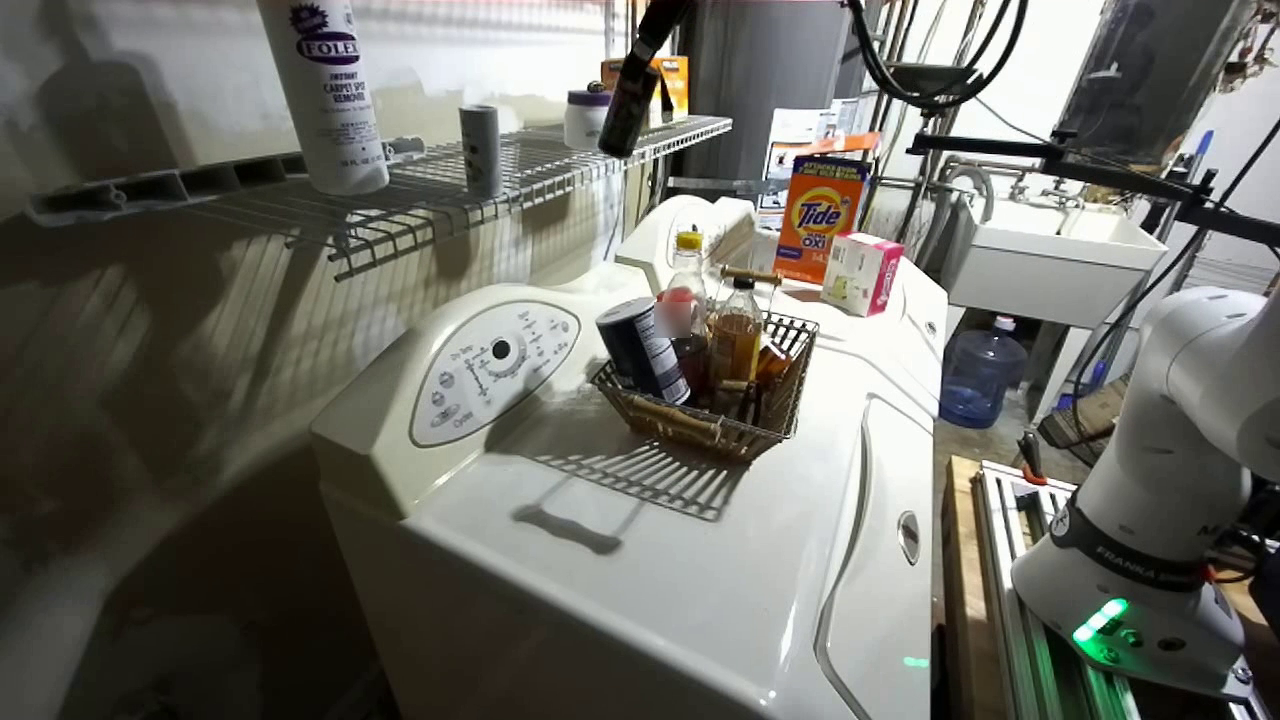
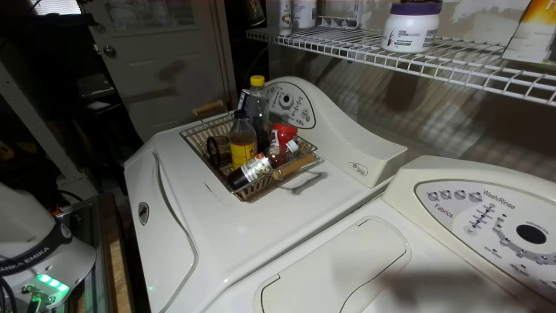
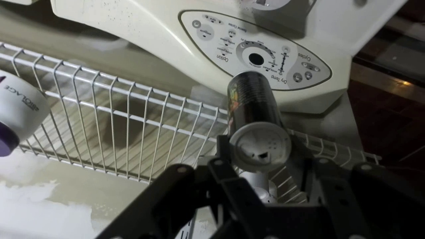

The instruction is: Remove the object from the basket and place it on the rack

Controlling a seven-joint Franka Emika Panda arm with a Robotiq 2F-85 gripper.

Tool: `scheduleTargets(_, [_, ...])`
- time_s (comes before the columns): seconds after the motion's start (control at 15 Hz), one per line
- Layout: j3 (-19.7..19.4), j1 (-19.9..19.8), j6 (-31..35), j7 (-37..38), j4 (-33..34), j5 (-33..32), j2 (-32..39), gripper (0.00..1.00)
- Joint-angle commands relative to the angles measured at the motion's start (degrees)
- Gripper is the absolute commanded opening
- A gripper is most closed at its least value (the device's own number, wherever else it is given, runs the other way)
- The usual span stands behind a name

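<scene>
The object, a dark cylindrical can with a pale metal end (image 3: 254, 96), is held in the air by my gripper (image 3: 260, 147), one finger on each side. In an exterior view the can (image 1: 628, 120) hangs tilted below the gripper (image 1: 650, 75), overlapping the rack's front edge in the picture. In an exterior view only its lower part (image 2: 254, 12) shows at the top edge. The rack (image 3: 129, 116), white wire, runs along the wall, also in both exterior views (image 1: 550, 155) (image 2: 456, 71). I cannot tell if the can is over it. The basket (image 1: 675, 420) (image 2: 260, 189) sits on the dryer.
On the rack stand a tall white bottle (image 1: 335, 120), a grey can (image 1: 481, 150), a purple-lidded jar (image 2: 410, 32) and an orange box (image 1: 675, 80). The basket holds a dark blue canister (image 1: 645, 350) and several bottles. A Tide box (image 1: 820, 220) stands behind it.
</scene>
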Motion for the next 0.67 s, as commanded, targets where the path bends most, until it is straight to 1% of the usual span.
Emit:
scheduleTargets(0.0, [-0.88,1.21,-3.91,-3.42,11.32,0.51,8.57,0.20])
scheduleTargets(0.33, [-0.86,0.53,-7.06,-1.72,21.12,2.62,15.74,0.20])
scheduleTargets(0.6, [-1.09,0.22,-9.38,-0.07,26.94,1.83,20.45,0.20])
